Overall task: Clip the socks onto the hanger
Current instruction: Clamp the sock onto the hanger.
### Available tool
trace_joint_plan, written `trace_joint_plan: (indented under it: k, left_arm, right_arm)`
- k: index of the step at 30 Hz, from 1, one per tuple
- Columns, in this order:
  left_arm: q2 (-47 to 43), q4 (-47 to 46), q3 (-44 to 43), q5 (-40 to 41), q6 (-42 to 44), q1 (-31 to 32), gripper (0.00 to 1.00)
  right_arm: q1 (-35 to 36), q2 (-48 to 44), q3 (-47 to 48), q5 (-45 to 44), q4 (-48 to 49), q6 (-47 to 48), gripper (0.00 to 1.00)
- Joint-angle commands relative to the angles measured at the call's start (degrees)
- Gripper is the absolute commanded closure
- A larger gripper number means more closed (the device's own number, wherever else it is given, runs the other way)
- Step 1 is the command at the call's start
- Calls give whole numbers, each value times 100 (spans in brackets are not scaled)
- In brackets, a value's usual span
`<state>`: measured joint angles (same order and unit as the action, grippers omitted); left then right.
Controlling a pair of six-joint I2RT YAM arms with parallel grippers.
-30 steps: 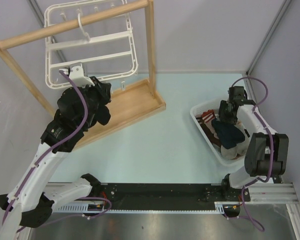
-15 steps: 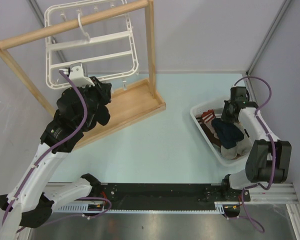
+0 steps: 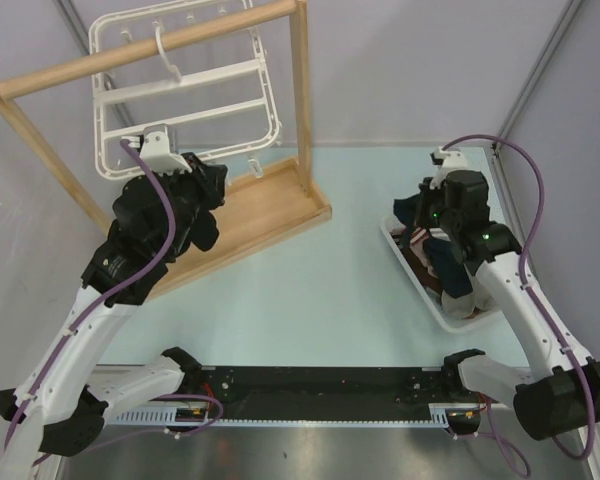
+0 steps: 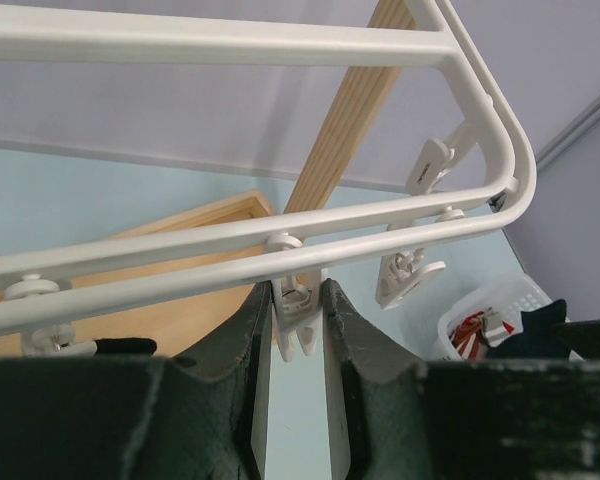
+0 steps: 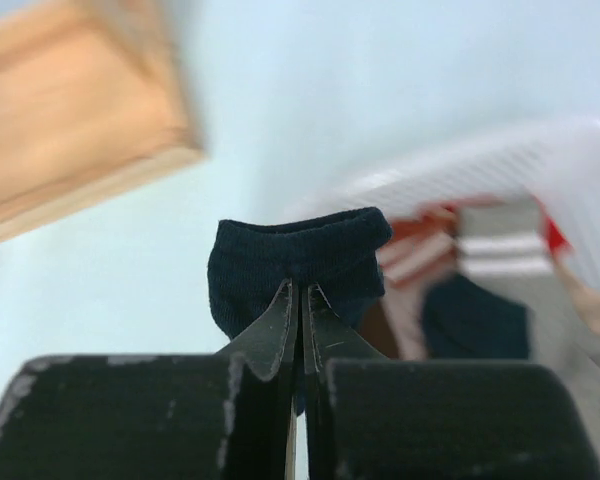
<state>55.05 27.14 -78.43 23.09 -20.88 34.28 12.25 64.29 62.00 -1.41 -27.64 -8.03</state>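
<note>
The right gripper [image 5: 298, 297] has its fingers pressed together on a dark navy sock [image 5: 300, 250], with the cuff standing clear beyond the fingertips. The sock is held over the far left corner of the white basket [image 3: 420, 290]. A second sock [image 3: 452, 262] lies in the basket among other garments.

The left gripper [image 4: 298, 300] has its fingers clamped on one clip [image 4: 298, 330] under the lower rail of the hanger [image 4: 230, 240], which hangs from the wooden stand [image 3: 235, 215]. You cannot tell from these views whether the clip's mouth is open.

Judged step: transfer the held sock to the held clip.
1. Lift the sock clear of the basket wall before you cross the table [image 3: 340, 250].
2. Hold the left grip constant. The hanger is held steady by that grip.
3. Approach from below and present the protruding cuff to the clip's mouth, not the pinched part.
4. Let the clip close on the fabric first, then part the right fingers.
</note>
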Motion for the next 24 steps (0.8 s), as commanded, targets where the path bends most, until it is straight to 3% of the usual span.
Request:
trace_joint_plan:
  k: [1,6,12,17,24]
  left_arm:
    - [-134,-358,82,-323,137,17,100]
    - [-240,-586,197,-446,172,17,100]
    - [-310,-850,381,-691,172,17,100]
    - [-372,-1017,469,-832,216,17,100]
    - [-407,-1175,610,-973,199,17,100]
  right_arm:
    - [795,-180,23,562,1267,153,100]
    - [1980,65,14,1132,2549,162,100]
    - [2913,777,-3,1563,4429,-146,100]
    - [3178,1489,5,2117,5828,-672,100]
    - [3406,2060,163,2338,6885,-1104,100]
